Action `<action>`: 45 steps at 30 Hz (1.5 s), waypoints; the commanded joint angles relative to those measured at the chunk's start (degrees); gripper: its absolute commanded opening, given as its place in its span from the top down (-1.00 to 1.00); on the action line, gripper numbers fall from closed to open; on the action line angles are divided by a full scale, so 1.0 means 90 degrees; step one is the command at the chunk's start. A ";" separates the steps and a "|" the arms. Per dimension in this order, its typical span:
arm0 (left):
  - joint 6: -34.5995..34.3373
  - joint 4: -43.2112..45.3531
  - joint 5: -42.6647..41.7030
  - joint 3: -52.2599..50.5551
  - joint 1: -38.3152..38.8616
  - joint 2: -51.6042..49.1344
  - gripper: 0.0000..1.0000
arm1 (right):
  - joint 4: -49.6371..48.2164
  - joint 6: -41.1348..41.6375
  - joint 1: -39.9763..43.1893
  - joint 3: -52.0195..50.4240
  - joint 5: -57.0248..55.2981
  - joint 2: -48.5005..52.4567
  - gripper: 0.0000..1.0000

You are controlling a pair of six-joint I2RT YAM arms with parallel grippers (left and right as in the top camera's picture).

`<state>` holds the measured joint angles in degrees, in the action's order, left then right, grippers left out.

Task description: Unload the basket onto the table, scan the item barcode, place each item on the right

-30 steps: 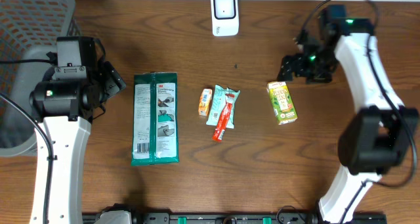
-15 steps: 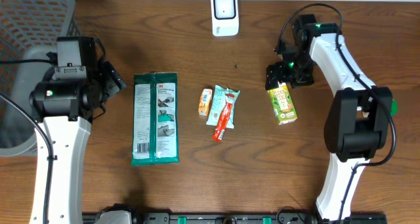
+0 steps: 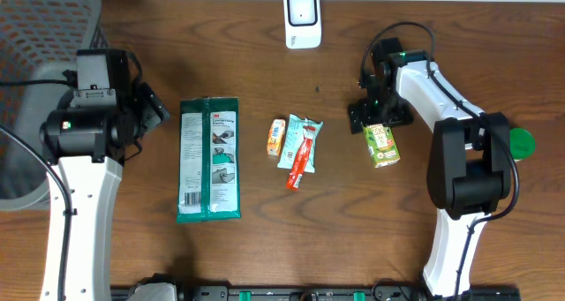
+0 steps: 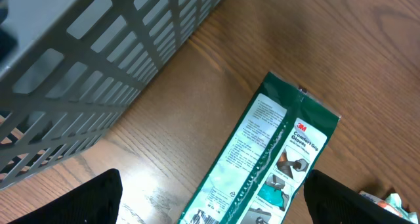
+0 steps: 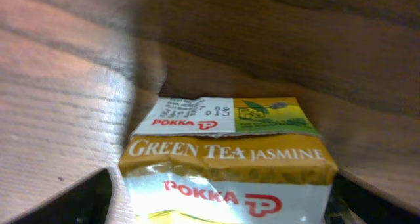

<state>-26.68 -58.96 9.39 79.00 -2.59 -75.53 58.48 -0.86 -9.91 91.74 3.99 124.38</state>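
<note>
overhead: open end effector (image 3: pixel 372 120) around carton (image 3: pixel 383 147)

Tea carton (image 3: pixel 381 145) top end prob. hidden under R jaws.

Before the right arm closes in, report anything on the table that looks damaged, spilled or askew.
Nothing spilled. The green tea carton lies flat, and its top edge looks slightly creased in the right wrist view. The glove pack and small packets seem intact.

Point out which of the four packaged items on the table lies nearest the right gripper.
The Pokka green tea carton, rightmost in the row; the open right gripper hangs at its top end. The other three lie farther left.
</note>
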 commanded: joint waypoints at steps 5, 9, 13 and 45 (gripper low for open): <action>0.0080 -0.0019 0.0083 0.0046 -0.0027 0.0034 -0.78 | -0.0002 -0.0007 -0.0029 -0.0017 -0.0104 0.0068 -0.02; 0.0080 -0.0019 0.0083 0.0046 -0.0027 0.0034 -0.78 | -0.0027 -0.0010 -0.0029 -0.0017 -0.0107 0.0068 0.19; 0.0080 -0.0019 0.0083 0.0046 -0.0027 0.0034 -0.78 | 0.0114 -0.0012 -0.0027 0.0187 -0.0109 -0.0022 0.19; 0.0080 -0.0019 0.0083 0.0046 -0.0027 0.0034 -0.78 | -0.0189 0.0199 -0.0775 0.1222 -0.1081 -0.1792 0.16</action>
<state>-26.68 -58.96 9.39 79.00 -2.59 -75.53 58.81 -4.34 -16.97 101.23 -4.08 110.50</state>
